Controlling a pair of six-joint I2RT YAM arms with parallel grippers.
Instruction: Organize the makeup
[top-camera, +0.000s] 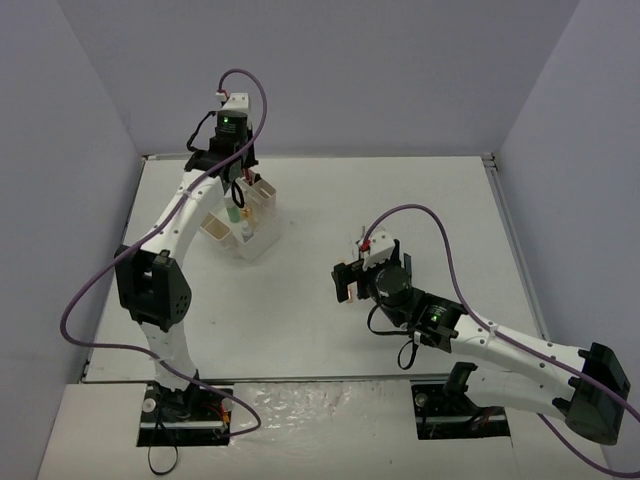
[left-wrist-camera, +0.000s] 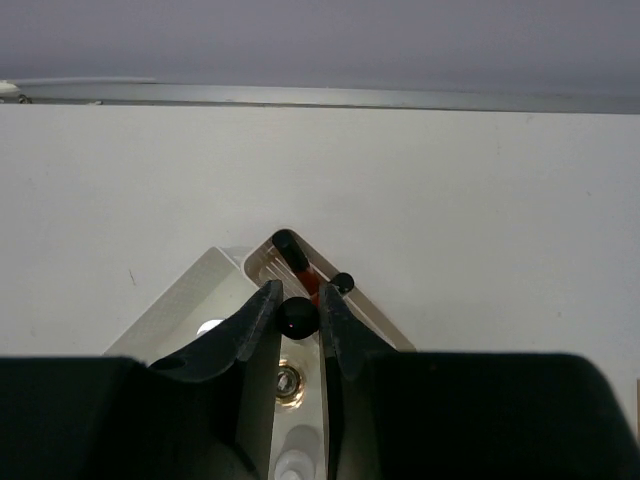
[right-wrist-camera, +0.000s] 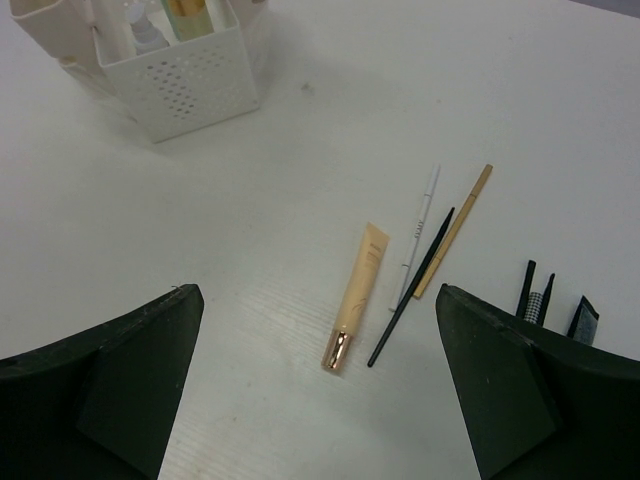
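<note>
In the top view, the left hand (top-camera: 238, 180) hangs over the white organizer box (top-camera: 262, 240), which stands in the upper left part of the surface (top-camera: 400, 200). A green bottle (top-camera: 232, 213) stands upright inside the box. The right hand (top-camera: 357, 268) is near the middle of the frame, well apart from the box, and it hides what lies under it.

In the left wrist view, the left hand (left-wrist-camera: 298, 294) is narrow. Its two fingers (left-wrist-camera: 255, 325) close from both sides on the round top of a black-capped stick (left-wrist-camera: 297, 316). Just behind it, in a corner compartment of the box (left-wrist-camera: 190, 300), two more dark-topped sticks (left-wrist-camera: 285, 242) lean, one of them with a red body.

In the right wrist view, the right hand (right-wrist-camera: 320, 400) is wide and holds nothing. Its fingers (right-wrist-camera: 110, 390) fill the two lower corners of the frame. Between them, on the surface (right-wrist-camera: 250, 230), lie a tan tube (right-wrist-camera: 357, 297) with a gold cap, a white pencil (right-wrist-camera: 420, 232), a thin black stick (right-wrist-camera: 412, 287) and a tan pencil (right-wrist-camera: 455, 230). All four slant toward the upper right, and the black stick lies between the two pencils. At the right edge, just beside the finger, are some small black items (right-wrist-camera: 527, 290), partly hidden. The box (right-wrist-camera: 185, 85) is in the upper left corner, with a gold bottle (right-wrist-camera: 190, 15) and a grey bottle (right-wrist-camera: 150, 35) in it.
</note>
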